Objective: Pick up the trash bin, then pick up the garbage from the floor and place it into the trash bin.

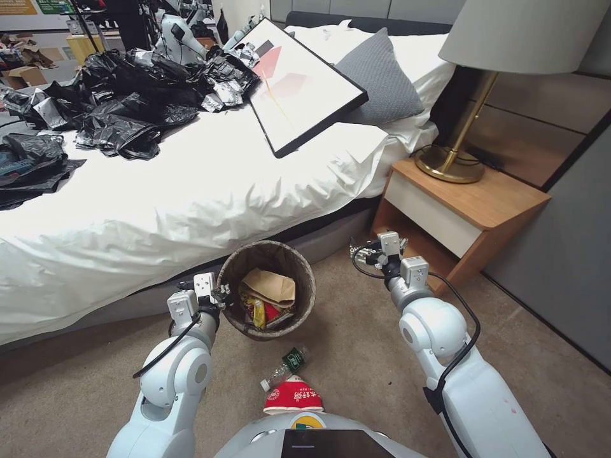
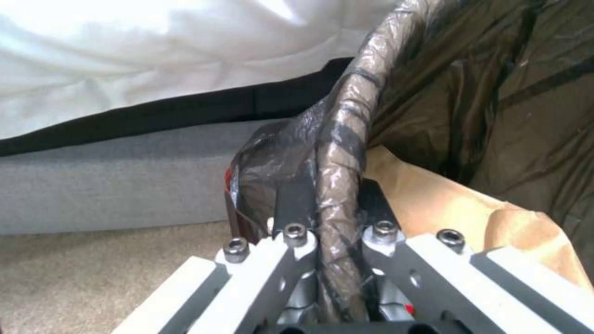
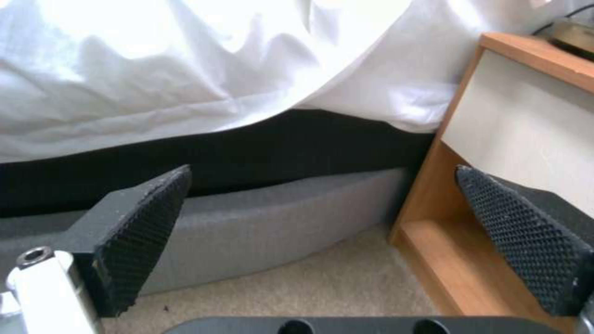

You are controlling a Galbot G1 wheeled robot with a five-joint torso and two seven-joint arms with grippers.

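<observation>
A bedroom floor of beige carpet (image 1: pixel 356 356) lies beside a bed (image 1: pixel 191 191) covered with a white duvet. The trash bin (image 1: pixel 305 270), round and lined with a dark brown bag folded over its rim, is close against the bed's grey base, directly ahead of the robot. Inside it lie brown paper (image 1: pixel 270 286) and yellow and red wrappers (image 1: pixel 262 313). The left tool (image 1: pixel 221 294) is at the bin's left rim, and the left wrist view shows its fingers (image 2: pixel 291 204) clamped together on the bag-covered rim (image 2: pixel 340 176), one outside the wall and one inside. On the carpet just in front of the bin, nearer the robot, a clear plastic bottle (image 1: pixel 284 366) with a green label lies on its side, and a crushed red-and-white paper cup (image 1: pixel 293 395) lies touching it. The right tool (image 1: pixel 364 253) is held above the floor to the right of the bin, near a wooden nightstand (image 1: pixel 471 210) that carries a brass lamp (image 1: pixel 455 159); its black ridged pads (image 3: pixel 145 227) stand wide apart with nothing between them. Black plastic bags (image 1: pixel 127 108) and a framed picture (image 1: pixel 299 89) lie on the bed.
</observation>
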